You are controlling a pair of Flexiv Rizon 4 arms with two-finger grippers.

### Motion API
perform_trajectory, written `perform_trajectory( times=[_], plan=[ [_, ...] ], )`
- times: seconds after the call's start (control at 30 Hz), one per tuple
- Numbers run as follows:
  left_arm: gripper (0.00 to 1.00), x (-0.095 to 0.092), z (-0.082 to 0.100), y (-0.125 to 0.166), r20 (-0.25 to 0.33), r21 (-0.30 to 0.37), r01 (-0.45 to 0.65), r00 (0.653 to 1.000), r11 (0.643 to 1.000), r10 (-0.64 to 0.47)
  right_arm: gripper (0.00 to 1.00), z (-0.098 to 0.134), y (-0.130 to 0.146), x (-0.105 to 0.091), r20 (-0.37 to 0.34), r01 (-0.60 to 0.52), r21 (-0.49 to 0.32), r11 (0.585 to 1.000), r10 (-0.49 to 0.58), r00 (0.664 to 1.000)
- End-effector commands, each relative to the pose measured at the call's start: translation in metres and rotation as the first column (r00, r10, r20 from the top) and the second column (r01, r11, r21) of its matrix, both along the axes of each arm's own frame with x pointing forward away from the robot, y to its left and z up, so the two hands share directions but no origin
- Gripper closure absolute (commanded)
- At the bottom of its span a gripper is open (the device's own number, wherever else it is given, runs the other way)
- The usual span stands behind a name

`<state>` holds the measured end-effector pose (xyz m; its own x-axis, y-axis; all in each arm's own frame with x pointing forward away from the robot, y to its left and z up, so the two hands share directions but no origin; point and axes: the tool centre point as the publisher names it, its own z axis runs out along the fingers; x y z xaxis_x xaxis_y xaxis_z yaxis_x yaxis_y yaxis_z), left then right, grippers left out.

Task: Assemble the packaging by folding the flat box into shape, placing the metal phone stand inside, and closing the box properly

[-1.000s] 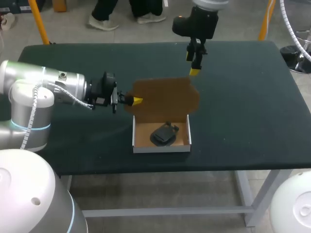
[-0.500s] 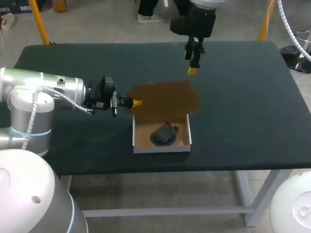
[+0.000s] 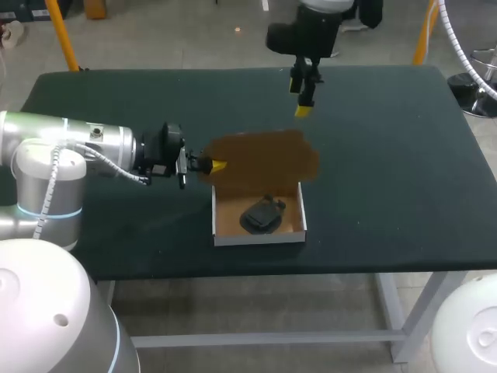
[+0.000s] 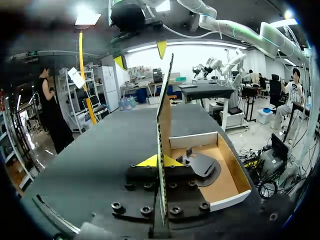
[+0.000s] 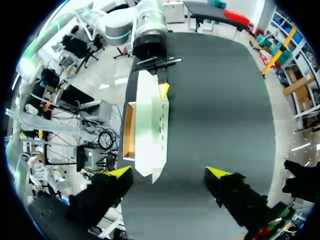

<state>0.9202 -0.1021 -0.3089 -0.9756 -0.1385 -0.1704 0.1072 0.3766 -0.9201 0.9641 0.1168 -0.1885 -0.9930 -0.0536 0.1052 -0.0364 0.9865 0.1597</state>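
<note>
Lid [image 3: 264,159] pinched at its edge, box [image 3: 258,237] open, stand already inside

The table [image 3: 388,155] spreads under both tools. The box rests on it just beside and ahead of the left tool [image 3: 217,164], a shallow white tray with a brown inside. Its lid rises from the far wall, raised and leaning away from the tray. The left tool is clamped on the lid's side edge, and in the left wrist view the card runs edge-on between the two yellow tips. The phone stand [image 3: 262,215], dark and lying flat, sits in the tray beside that tool, past the lid. The right tool [image 3: 301,110] hangs above and beyond the lid, well apart from it. Its fingers are spread wide with nothing between them.

What is left, by my reading, is bringing the lid down and tucking it in. The grip is on thin card near one corner, so the lid may twist or slip out as it swings. Nothing braces the light tray, so a sideways push could slide it along the table. The lid's front flap could land outside the front wall, or catch on the stand if that stands proud.

The hinge line and back wall are in sight in the head view. The right wrist view shows only the lid's pale outer face, not the stand. Whether the stand clears the walls I cannot tell.
</note>
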Motion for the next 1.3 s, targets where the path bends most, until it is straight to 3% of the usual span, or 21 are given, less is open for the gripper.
perform_trajectory(
  times=[0.03, 0.37, 0.4, 0.57, 0.67, 0.97, 1.3],
  plan=[
    [1.00, -0.001, -0.002, 0.000, 0.001, -0.002, 0.000, 1.000, 1.000, 0.000, 0.00, 0.002, 0.010, 0.002, 0.021, 0.008, -0.033, 0.999, -0.008, 1.000],
    [1.00, -0.001, -0.002, 0.000, 0.001, -0.002, 0.000, 1.000, 1.000, 0.000, 0.00, -0.002, 0.030, 0.008, 0.113, 0.021, -0.071, 0.997, -0.013, 0.994],
    [1.00, -0.001, -0.002, 0.000, 0.001, -0.002, 0.000, 1.000, 1.000, 0.000, 0.10, -0.002, 0.033, 0.008, 0.122, 0.015, -0.070, 0.997, -0.007, 0.992],
    [1.00, -0.001, -0.002, 0.000, 0.001, -0.002, 0.000, 1.000, 1.000, 0.000, 0.25, -0.003, 0.041, 0.011, 0.161, 0.013, -0.072, 0.997, -0.001, 0.987],
    [1.00, -0.001, -0.002, 0.000, 0.001, -0.002, 0.000, 1.000, 1.000, 0.000, 0.44, -0.005, 0.046, 0.014, 0.163, 0.004, -0.069, 0.998, 0.007, 0.987],
    [1.00, -0.001, -0.002, 0.000, 0.001, -0.002, 0.000, 1.000, 1.000, 0.000, 0.55, -0.021, 0.061, 0.012, 0.154, -0.020, -0.086, 0.996, 0.033, 0.988],
    [1.00, -0.001, -0.002, 0.000, 0.001, -0.002, 0.000, 1.000, 1.000, 0.000, 0.58, -0.032, 0.067, -0.009, 0.133, -0.039, -0.107, 0.993, 0.053, 0.990]
  ],
)
